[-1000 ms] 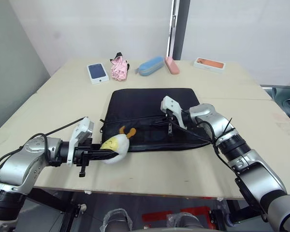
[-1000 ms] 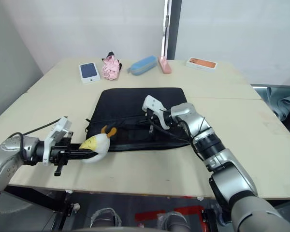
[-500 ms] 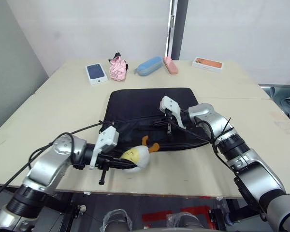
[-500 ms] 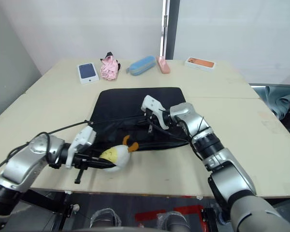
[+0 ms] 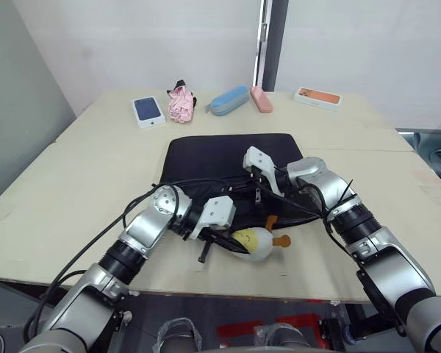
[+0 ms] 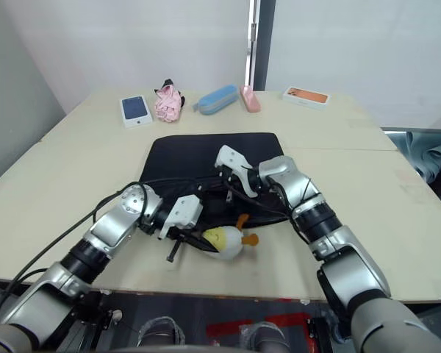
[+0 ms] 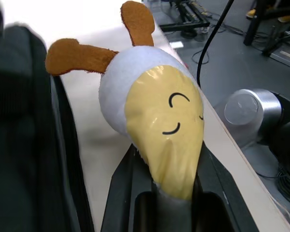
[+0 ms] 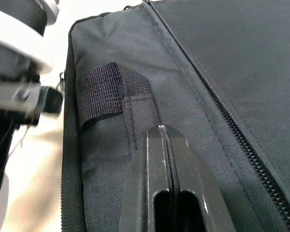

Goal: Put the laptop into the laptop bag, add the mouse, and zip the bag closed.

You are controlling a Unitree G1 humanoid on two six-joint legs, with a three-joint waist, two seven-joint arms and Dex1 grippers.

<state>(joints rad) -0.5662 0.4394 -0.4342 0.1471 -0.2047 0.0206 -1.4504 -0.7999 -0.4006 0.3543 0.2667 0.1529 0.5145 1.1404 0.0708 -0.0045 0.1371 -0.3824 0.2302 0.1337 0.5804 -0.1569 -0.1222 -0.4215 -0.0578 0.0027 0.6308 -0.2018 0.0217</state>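
A black fabric laptop bag (image 5: 228,165) with a matching black zipper and strap lay on a pale beige bench (image 5: 95,162). Its plush duck charm (image 5: 253,243) was white with a glossy yellow face, a thin black smile and closed eyes, and orange-brown feet. Both black-fingered end effectors, left (image 5: 228,241) and right (image 5: 259,193), carried white housings on silver arms. Farther back were a pink cloth bundle (image 5: 180,103), a blue pouch (image 5: 228,100), a pink case (image 5: 262,99) and an orange-topped white box (image 5: 317,97).

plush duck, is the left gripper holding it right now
Yes, in the left wrist view the left gripper has its two black fingers closed around the plush duck, beside the laptop bag.
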